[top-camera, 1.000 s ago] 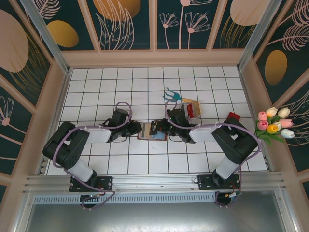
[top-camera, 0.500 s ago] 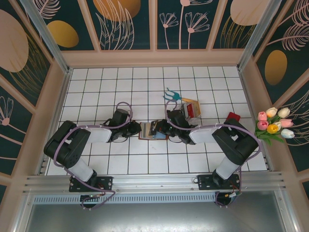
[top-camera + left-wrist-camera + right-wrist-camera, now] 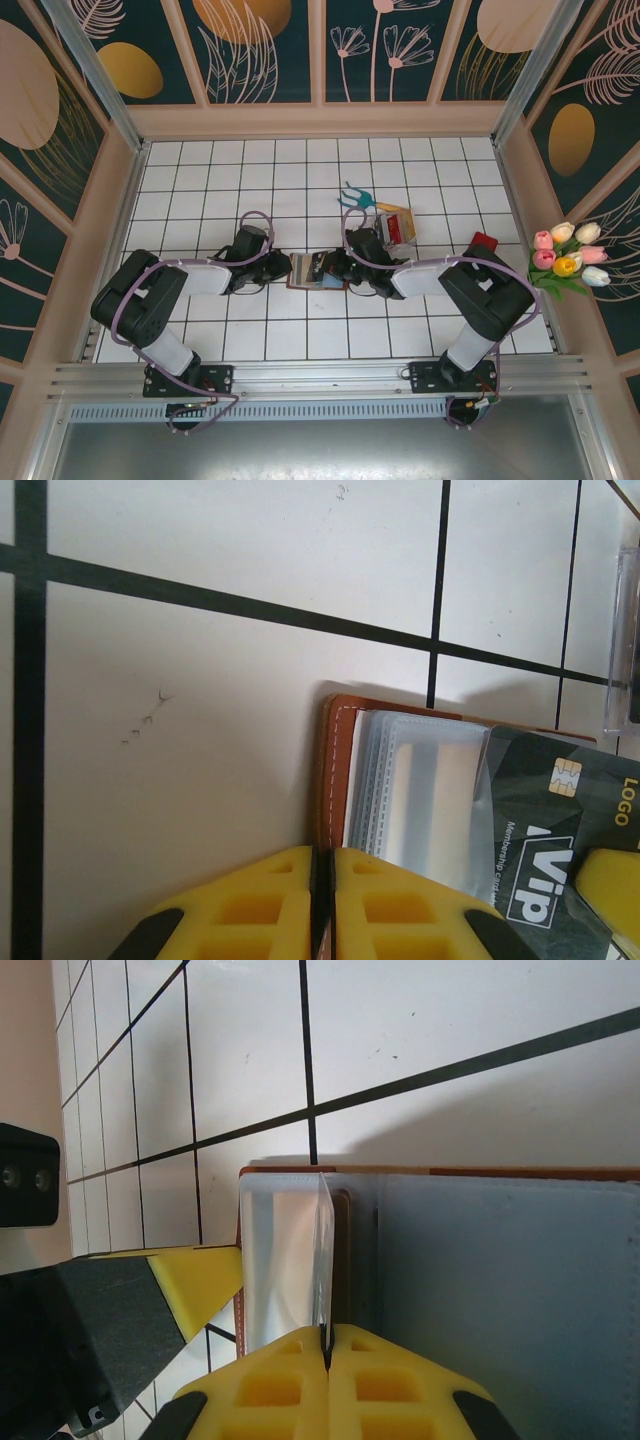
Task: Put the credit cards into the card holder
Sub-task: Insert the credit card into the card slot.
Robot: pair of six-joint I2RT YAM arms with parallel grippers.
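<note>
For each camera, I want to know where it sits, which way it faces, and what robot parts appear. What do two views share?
Top external: above and behind the bases, facing down on the table; both arms show.
Left wrist: on the left arm, facing the card holder; the left fingers show, pinching its leather edge.
Right wrist: on the right arm, facing the table; the right fingers pinch a clear sleeve.
Wrist views share the card holder.

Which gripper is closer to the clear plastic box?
Right. The right gripper is on the card holder, left of the clear plastic box; the left gripper is farther left.
</note>
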